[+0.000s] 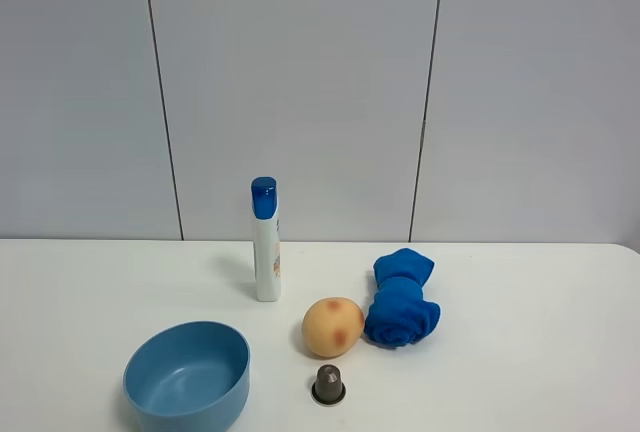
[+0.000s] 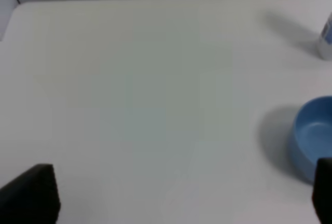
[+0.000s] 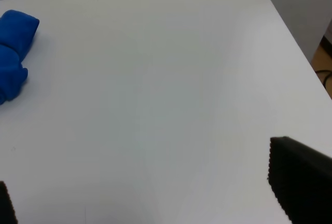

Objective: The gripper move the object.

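Observation:
In the exterior high view a white table [image 1: 520,352] holds a blue bowl [image 1: 187,372], an upright white bottle with a blue cap [image 1: 265,242], a round peach-coloured fruit [image 1: 332,327], a rolled blue cloth [image 1: 400,302] and a small grey capsule [image 1: 328,384]. Neither arm shows in that view. My left gripper [image 2: 176,198] is open and empty over bare table, to the left of the bowl [image 2: 314,138] and apart from it. My right gripper [image 3: 150,198] is open and empty over bare table, well to the right of the cloth [image 3: 13,53].
The bottle's base [image 2: 326,40] shows at the edge of the left wrist view. The table's right edge [image 3: 295,42] runs close to my right gripper, with floor beyond. A grey panelled wall [image 1: 300,82] stands behind the table.

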Robot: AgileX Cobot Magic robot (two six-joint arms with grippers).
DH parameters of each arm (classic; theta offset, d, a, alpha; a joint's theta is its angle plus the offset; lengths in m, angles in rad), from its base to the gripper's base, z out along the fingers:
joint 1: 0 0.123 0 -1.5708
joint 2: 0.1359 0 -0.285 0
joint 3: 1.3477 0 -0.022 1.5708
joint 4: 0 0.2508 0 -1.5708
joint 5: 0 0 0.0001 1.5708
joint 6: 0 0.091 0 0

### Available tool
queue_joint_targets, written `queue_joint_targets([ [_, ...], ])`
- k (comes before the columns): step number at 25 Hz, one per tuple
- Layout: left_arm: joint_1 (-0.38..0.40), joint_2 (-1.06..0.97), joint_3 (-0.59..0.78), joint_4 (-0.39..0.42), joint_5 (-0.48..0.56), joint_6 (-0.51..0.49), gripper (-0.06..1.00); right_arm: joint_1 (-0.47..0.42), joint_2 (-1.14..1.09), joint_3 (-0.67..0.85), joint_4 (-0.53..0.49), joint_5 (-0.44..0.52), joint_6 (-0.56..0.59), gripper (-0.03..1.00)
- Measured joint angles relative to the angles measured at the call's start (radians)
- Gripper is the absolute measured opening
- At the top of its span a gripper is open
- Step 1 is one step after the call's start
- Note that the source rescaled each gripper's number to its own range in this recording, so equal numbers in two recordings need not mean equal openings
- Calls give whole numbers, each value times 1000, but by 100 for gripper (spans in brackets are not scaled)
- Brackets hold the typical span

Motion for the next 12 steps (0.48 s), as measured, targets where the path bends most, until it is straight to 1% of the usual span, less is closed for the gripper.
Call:
queue_joint_targets([
  [6,0,-123,40,1,-29,-65,100,0,0,0,0,0,0,100],
  [10,0,-142,80,2,-28,-134,100,0,0,0,0,0,0,100],
  [12,0,-142,114,3,-10,-171,100,0,0,0,0,0,0,100],
])
